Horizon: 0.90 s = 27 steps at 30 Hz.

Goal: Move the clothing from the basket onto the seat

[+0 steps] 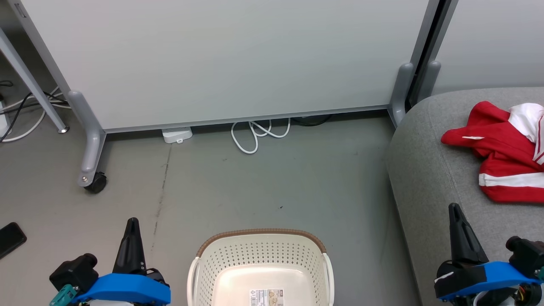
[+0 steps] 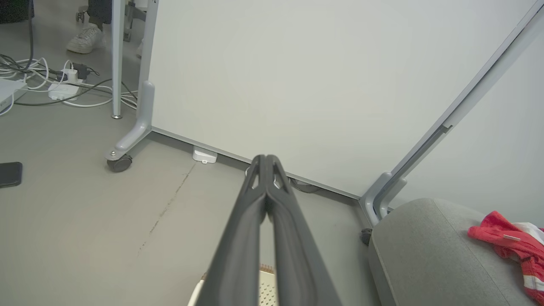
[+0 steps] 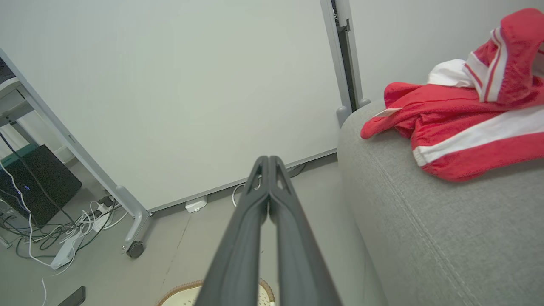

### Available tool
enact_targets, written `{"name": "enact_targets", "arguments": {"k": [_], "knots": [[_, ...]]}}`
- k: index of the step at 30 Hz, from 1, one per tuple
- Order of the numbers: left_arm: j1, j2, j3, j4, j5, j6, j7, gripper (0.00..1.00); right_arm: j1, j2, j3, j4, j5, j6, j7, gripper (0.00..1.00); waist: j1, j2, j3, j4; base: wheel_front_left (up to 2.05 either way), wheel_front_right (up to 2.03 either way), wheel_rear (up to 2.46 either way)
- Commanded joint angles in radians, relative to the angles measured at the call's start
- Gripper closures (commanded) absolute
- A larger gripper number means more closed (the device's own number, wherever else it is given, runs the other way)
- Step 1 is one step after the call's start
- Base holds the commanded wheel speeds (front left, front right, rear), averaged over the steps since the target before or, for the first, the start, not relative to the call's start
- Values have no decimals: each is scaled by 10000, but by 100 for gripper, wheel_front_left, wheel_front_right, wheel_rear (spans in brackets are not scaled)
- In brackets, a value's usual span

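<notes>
Jaws pressed together on both sides: left gripper (image 1: 132, 227) has its two dark fingers tip to tip with nothing between them; right gripper (image 1: 455, 212) likewise, holding nothing. Left gripper stands left of the basket (image 1: 261, 234), over grey floor. Right gripper stands right of the basket, seen against the seat (image 1: 429, 178). Basket sits on the floor, its cream bottom showing a printed label (image 1: 266, 296). Clothing (image 1: 505, 157) lies right of and beyond the basket, bunched on the seat: red fabric, broad white band, a white patch on top. Seat runs along the basket's right, near it, apart. Beyond the basket: pale partition panel (image 1: 221, 59), white cable (image 1: 255, 134) looped at its foot. Dark phone (image 1: 10, 239) on the floor, far left of the basket.
</notes>
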Motion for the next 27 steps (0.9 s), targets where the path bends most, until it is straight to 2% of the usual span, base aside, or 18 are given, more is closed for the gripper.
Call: {"name": "enact_targets", "arguments": {"k": [1,27], "knots": [[-308,25,57,-205,-372,-51,91,100,-208,-40,-3,-171,437,1,81,100,-1,-1,-2,-5,0,0,0],[-508,31,378,-380,-4215,-121,1050,100,-396,-52,-43,-98,4551,2,1045,100,-1,-1,-53,-116,0,0,0]]}}
